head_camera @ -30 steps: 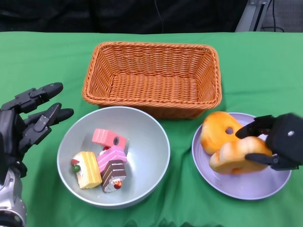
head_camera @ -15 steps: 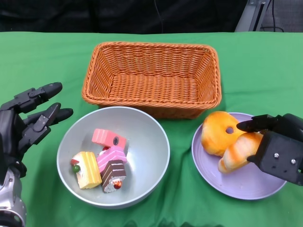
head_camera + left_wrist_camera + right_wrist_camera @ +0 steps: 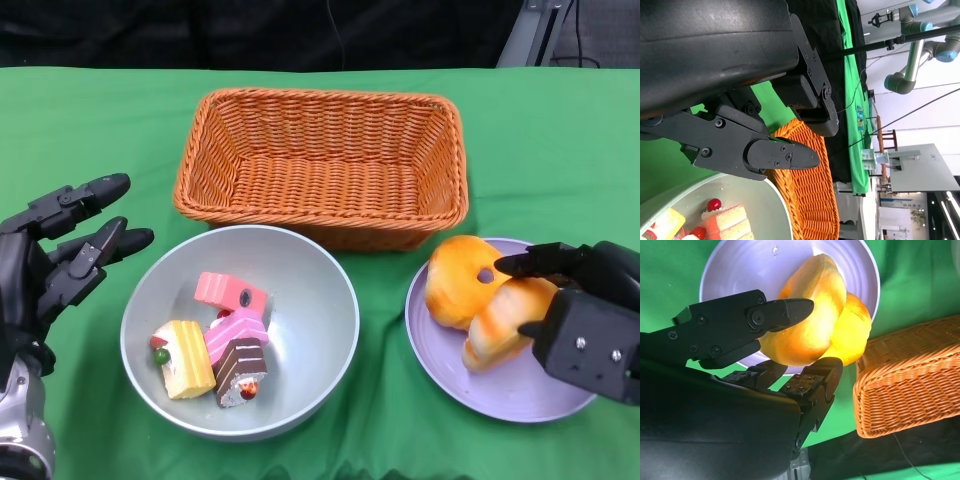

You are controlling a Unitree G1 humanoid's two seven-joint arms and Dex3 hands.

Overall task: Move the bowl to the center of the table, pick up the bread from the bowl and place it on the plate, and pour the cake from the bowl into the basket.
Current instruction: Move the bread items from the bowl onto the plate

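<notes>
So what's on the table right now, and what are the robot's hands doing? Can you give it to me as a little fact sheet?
table: green cloth
basket: orange wicker, empty, at the far middle
bowl: grey, in front of the basket, holds four cake pieces
plate: lilac, to the right of the bowl
bread: two pieces on the plate, a round one and a long one leaning on it
right hand: over the plate, fingers around the long bread
left hand: left of the bowl, fingers spread, holding nothing

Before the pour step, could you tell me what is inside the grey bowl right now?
The bowl holds four cake pieces: pink, yellow, pink-layered and chocolate. No bread shows; anything lying under the cakes is hidden.
</notes>
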